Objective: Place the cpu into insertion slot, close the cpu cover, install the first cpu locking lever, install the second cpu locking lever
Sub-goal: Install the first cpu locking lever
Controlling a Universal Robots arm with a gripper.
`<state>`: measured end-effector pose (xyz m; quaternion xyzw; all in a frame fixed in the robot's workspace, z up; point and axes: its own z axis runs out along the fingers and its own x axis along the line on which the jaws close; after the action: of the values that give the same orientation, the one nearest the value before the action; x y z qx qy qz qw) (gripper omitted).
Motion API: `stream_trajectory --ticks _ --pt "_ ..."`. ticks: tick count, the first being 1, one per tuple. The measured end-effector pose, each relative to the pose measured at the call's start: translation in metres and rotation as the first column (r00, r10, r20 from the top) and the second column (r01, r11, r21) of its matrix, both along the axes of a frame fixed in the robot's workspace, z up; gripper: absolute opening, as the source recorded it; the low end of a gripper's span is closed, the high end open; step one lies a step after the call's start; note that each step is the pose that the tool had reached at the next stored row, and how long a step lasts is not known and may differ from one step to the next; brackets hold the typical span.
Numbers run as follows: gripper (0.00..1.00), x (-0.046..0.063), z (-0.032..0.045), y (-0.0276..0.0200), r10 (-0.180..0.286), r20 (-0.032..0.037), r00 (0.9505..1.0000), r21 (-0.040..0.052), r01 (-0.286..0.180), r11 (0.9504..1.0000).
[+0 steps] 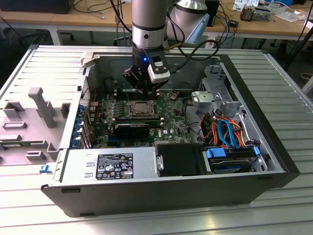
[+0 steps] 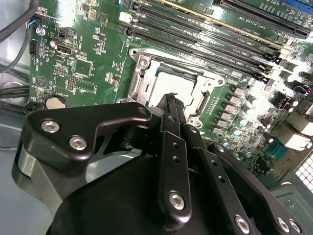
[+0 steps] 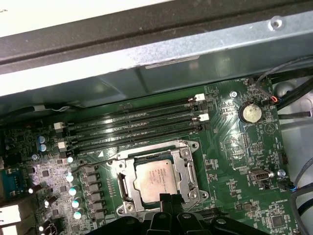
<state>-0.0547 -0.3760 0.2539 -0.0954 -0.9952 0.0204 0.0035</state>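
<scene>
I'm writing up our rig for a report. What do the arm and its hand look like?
The arm is a silver-grey cylinder with black bands and a small blue light near the wrist; a white-and-black box is mounted beside it, with black cables looping behind. The hand is matte black, with angular linkage plates, slim fingers and silver screw heads.

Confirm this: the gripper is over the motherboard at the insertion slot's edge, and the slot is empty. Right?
Not empty: the first wrist view shows the cpu seated in the insertion slot. The gripper is over the motherboard at the slot's edge.
</scene>
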Motion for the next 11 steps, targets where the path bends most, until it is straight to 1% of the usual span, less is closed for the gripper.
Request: stream_trajectory --ticks 11 --pt "0.11 0.0000 0.0000 0.0000 0.017 0.0000 0.9999 0.0000 -0.017 0.9999"
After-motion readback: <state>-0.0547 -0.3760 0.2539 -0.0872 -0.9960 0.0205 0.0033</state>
